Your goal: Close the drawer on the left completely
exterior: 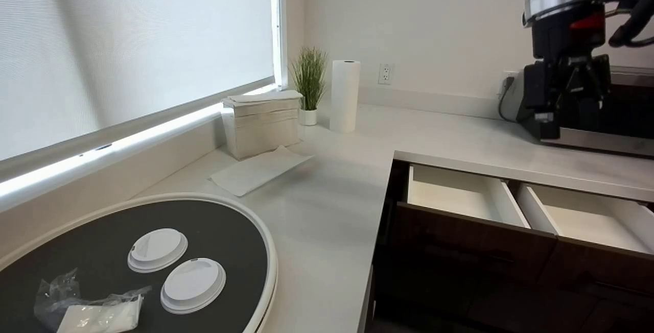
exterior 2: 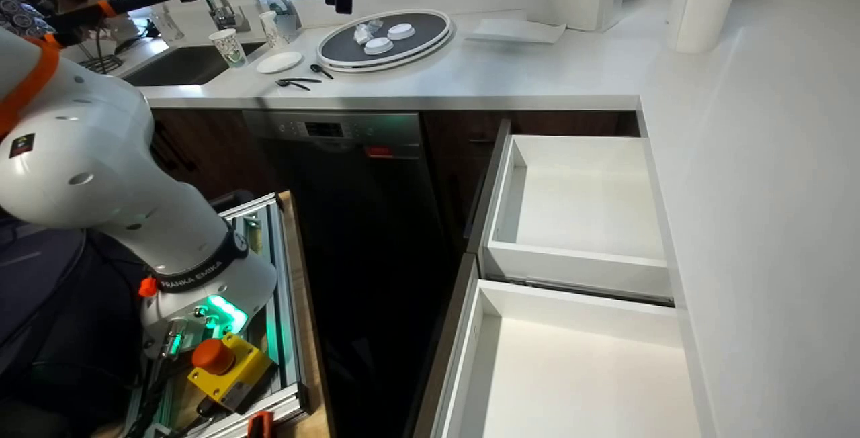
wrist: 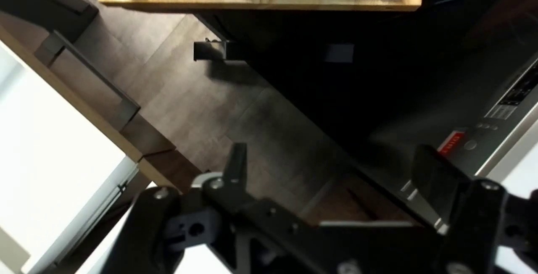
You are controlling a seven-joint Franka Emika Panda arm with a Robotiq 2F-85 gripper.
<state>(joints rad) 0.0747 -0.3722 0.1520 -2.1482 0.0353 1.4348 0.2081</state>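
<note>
If aiming to shut the left drawer [exterior: 462,199], look down from the jaws, not straight across. Sits well below the gripper [exterior: 570,118], not touching it, and off to picture-left in an exterior view, pulled out far enough to show the pale inside. Seeing widely parted fingers [wrist: 238,162] in the wrist view, gripping nothing, with floor [wrist: 269,135] in the gap. Only a sliver of the drawer's front [wrist: 174,169] to spot there, just past the picture-left finger, partly hidden by the gripper. Worth minding the long axis: runs along the edge of the counter [exterior: 434,128], crosswise to the needed shove. So, probably, lower the jaws on the outer side of the front, then push straight in under the counter. Would bring the fingers together first, just a hunch, for a sturdier push. Watch for the second drawer [exterior: 595,215], pulled out right beside the target and lying more directly under the jaws in an exterior view; can't judge true depth from there. Might get clipped by a sloppy descent. Likely early days, with all the reaching left to do.
</note>
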